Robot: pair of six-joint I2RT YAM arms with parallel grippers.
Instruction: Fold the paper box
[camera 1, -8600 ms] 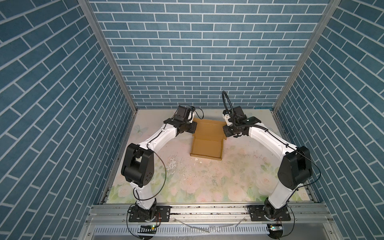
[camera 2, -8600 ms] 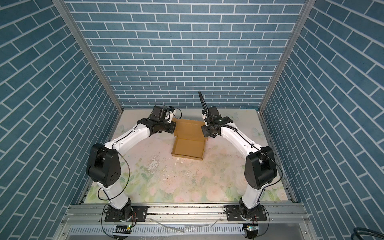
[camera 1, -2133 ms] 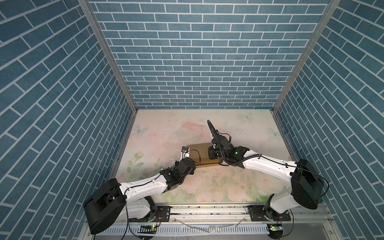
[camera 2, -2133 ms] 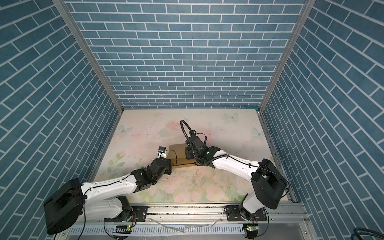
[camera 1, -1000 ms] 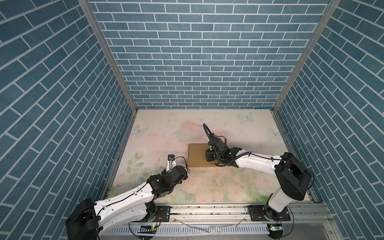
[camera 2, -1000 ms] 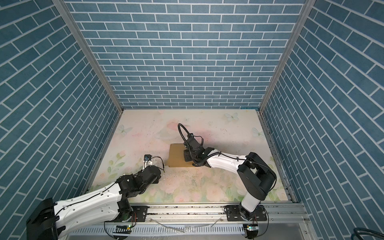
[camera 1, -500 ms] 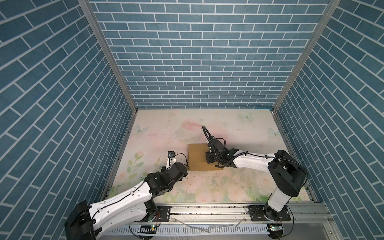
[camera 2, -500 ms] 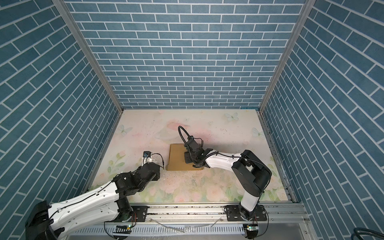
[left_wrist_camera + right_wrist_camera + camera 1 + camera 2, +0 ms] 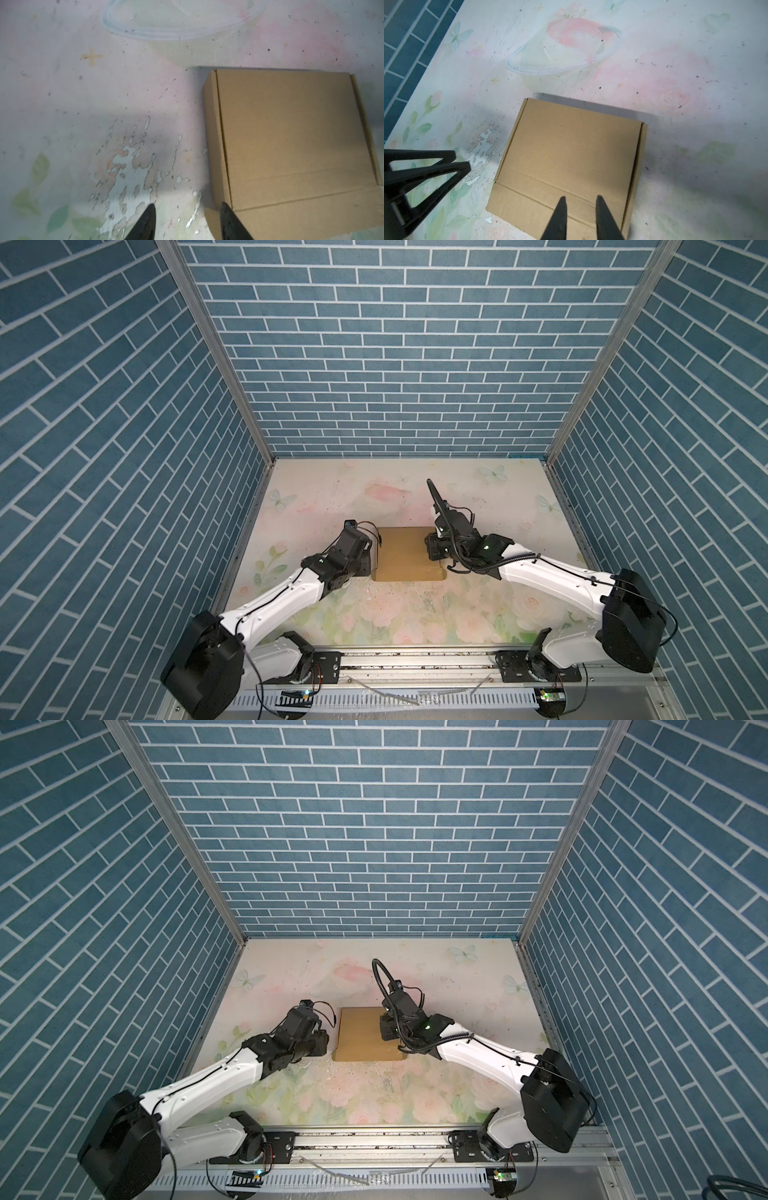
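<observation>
Cardboard box (image 9: 571, 149) sits closed under my right claw (image 9: 580, 197), jaws slightly apart, empty; likely final step: press near edge home.

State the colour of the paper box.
Plain brown, unprinted; the paper box shows best in the right wrist view.

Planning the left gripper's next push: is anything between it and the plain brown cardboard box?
Nothing visible. The left gripper is at a corner of the plain brown cardboard box, with only the floral tabletop showing beside it.
</observation>
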